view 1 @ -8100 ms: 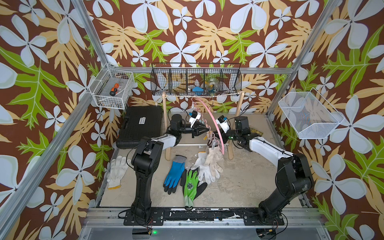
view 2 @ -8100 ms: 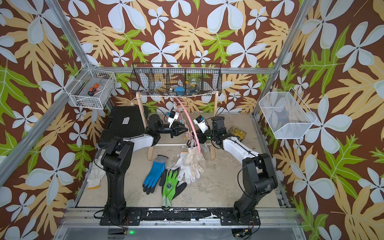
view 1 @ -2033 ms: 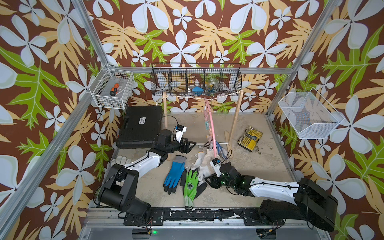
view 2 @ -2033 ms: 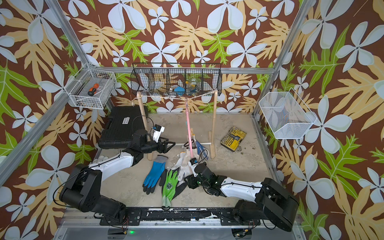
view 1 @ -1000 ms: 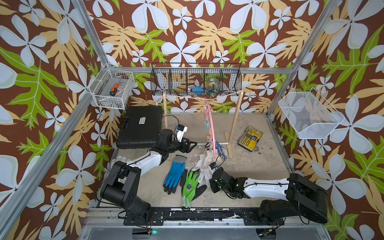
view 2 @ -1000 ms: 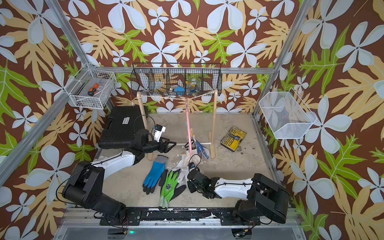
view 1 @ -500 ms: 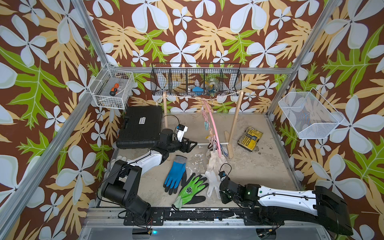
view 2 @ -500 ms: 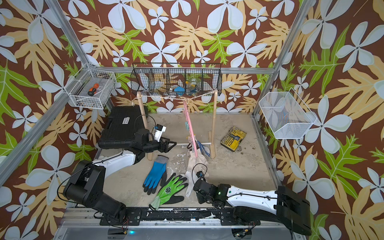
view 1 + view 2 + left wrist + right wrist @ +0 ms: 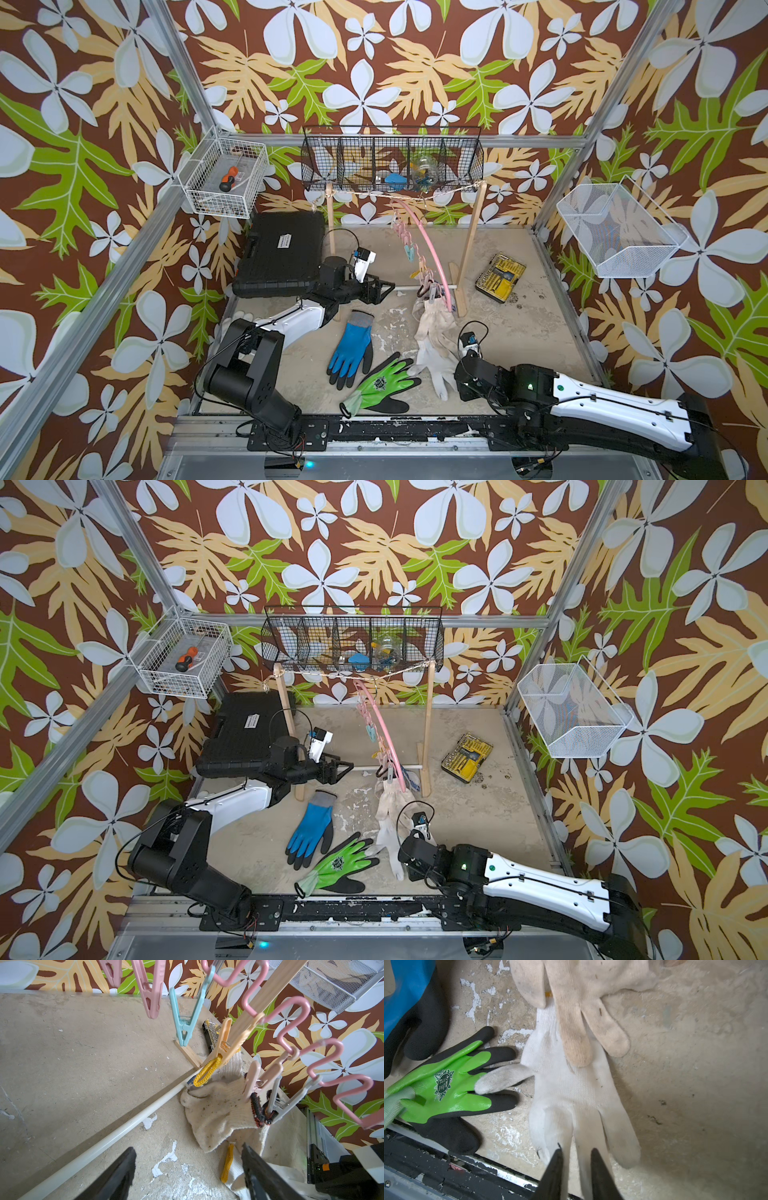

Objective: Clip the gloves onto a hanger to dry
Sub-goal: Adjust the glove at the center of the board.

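The pink hanger (image 9: 428, 245) hangs from the rack's string with a dirty beige glove (image 9: 218, 1109) clipped to it by its cuff. On the floor lie a blue-and-black glove (image 9: 351, 353), a green-and-black glove (image 9: 380, 384) and a white glove (image 9: 571, 1093) stretched toward the front rail. My right gripper (image 9: 576, 1149) sits low over the white glove's fingers, jaws slightly parted and gripping nothing. My left gripper (image 9: 187, 1148) hovers wide open beside the hanger's lower clips, holding nothing. Another white glove (image 9: 226, 328) lies partly hidden behind the left arm.
The wooden rack posts (image 9: 469, 245) and a white floor rod (image 9: 405, 287) flank the hanger. A black case (image 9: 282, 253) lies at the back left, a yellow bit case (image 9: 500, 278) at the right. The front rail (image 9: 374, 428) runs just under my right gripper.
My right gripper dragged the white glove toward the front rail, then parted its jaws and let it go. The green glove turned sideways. The hanger swung. The left arm moved toward the front and down, and its jaws opened.
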Tool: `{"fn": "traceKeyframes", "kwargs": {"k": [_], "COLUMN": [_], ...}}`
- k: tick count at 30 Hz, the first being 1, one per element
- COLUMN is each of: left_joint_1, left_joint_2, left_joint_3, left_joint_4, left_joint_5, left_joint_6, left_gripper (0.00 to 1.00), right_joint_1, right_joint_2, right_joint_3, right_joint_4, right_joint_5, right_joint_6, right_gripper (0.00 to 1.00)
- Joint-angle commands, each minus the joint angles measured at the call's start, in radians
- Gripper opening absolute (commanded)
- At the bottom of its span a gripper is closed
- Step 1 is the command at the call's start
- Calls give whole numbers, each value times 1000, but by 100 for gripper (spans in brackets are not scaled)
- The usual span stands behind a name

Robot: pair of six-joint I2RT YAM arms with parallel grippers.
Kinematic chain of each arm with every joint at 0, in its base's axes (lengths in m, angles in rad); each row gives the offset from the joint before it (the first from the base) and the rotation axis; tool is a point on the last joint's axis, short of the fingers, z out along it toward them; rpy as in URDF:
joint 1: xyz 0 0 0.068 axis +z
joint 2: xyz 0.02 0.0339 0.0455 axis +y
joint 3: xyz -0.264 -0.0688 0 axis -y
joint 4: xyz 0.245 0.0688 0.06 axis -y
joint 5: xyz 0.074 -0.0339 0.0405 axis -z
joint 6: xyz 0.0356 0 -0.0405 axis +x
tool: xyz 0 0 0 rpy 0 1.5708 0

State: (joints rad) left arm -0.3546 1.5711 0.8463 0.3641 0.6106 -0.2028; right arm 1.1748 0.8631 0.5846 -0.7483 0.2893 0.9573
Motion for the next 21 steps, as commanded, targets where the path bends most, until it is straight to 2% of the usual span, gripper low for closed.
{"fn": "traceKeyframes", "kwargs": {"k": [1, 5, 8, 12, 21], "left_joint_1": [2, 1, 1, 2, 1], "left_joint_2": [0, 1, 4, -12, -5], "left_joint_3": [11, 16, 20, 27, 34], "left_joint_4": [-7, -13, -16, -41, -47], "left_joint_5": [14, 13, 19, 11, 19], "left_joint_6": [20, 23, 20, 33, 31], "left_gripper": [82, 82, 82, 82, 82], "right_joint_1": [2, -12, -122, -139, -185], "right_joint_2": [6, -4, 50, 146, 292], "right_joint_3": [43, 57, 6, -77, -138], "right_joint_4": [-51, 19, 178, 399, 466], "right_joint_5": [42, 60, -37, -124, -15], "right_joint_6": [-38, -110, -221, -229, -300], "right_gripper": [37, 41, 43, 47, 59]}}
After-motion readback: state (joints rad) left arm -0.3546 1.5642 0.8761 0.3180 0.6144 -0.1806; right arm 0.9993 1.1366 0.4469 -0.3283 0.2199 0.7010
